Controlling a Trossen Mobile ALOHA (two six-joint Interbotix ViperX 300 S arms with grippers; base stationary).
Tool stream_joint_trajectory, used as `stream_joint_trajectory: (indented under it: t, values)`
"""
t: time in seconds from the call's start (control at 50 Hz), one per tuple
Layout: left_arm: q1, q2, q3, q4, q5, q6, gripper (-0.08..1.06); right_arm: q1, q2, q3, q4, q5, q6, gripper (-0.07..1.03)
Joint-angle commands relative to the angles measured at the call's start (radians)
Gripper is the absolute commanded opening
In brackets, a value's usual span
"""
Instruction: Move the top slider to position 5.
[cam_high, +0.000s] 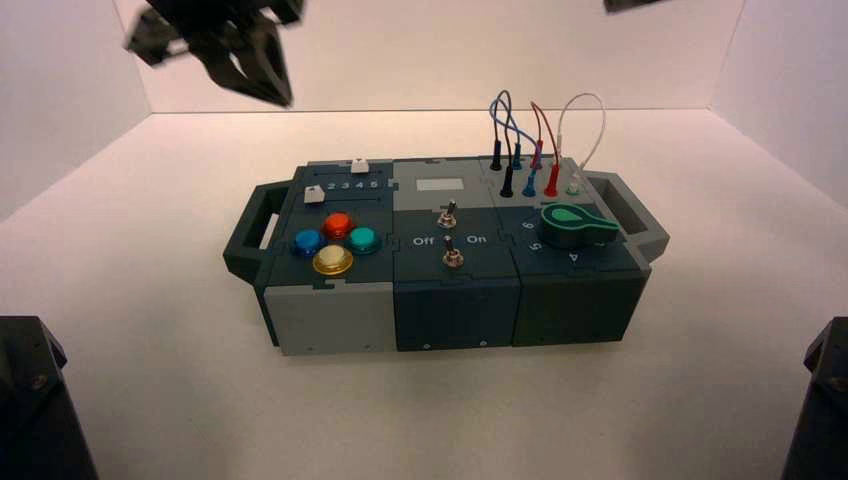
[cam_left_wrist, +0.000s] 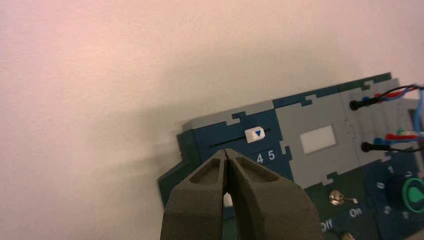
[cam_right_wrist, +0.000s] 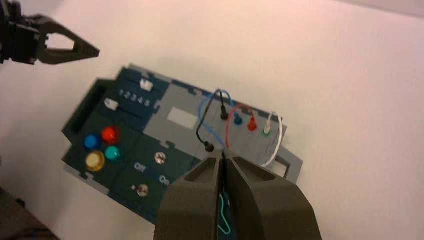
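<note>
The top slider (cam_high: 358, 166) is a small white knob on the far track of the box's dark blue left part. In the left wrist view the knob (cam_left_wrist: 255, 134) bears a small blue triangle and stands just above the printed 4, short of the 5 (cam_left_wrist: 271, 155) that ends the numeral row. My left gripper (cam_high: 280, 98) hangs high above the table, behind and to the left of the box, clear of it, with its fingertips (cam_left_wrist: 220, 155) pressed together on nothing. My right gripper (cam_right_wrist: 223, 152) is raised over the box's right part, also shut and empty.
A second white slider knob (cam_high: 314, 194) sits below the numerals. Round coloured buttons (cam_high: 333, 243), two toggle switches (cam_high: 450, 237), a green knob (cam_high: 572, 222) and plugged wires (cam_high: 530, 150) fill the rest of the box. Handles (cam_high: 252, 228) stick out at both ends.
</note>
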Motion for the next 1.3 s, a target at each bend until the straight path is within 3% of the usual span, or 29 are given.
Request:
stream_joint_trajectory:
  t: [0.02,0.26,0.42,0.68,0.9,1.12,1.3]
  values:
    - [-0.020,0.028,-0.021,-0.002,-0.054,0.002,-0.03,0.006,0.025,-0.034,0.003,-0.009,-0.008,-0.02]
    - [-0.028,0.126,-0.074,-0.002,-0.077,0.002,-0.03,0.008,0.044,-0.021,0.005,-0.071,-0.008,-0.02]
    - [-0.037,0.172,-0.103,-0.002,-0.077,0.002,-0.03,0.009,0.044,-0.023,0.003,-0.071,-0.009,-0.02]
    - [-0.048,0.207,-0.121,-0.002,-0.077,0.002,-0.03,0.103,0.054,-0.026,0.006,-0.071,-0.011,-0.02]
    - [-0.051,0.207,-0.123,-0.002,-0.072,0.002,-0.03,0.120,0.114,-0.043,0.006,-0.012,-0.012,-0.02]
    - [-0.064,0.207,-0.126,-0.002,-0.060,0.000,-0.03,0.127,0.160,-0.071,0.006,0.008,-0.038,-0.02]
    - [-0.064,0.207,-0.126,-0.002,-0.060,0.000,-0.03,0.160,0.173,-0.089,0.008,0.017,-0.038,-0.02]
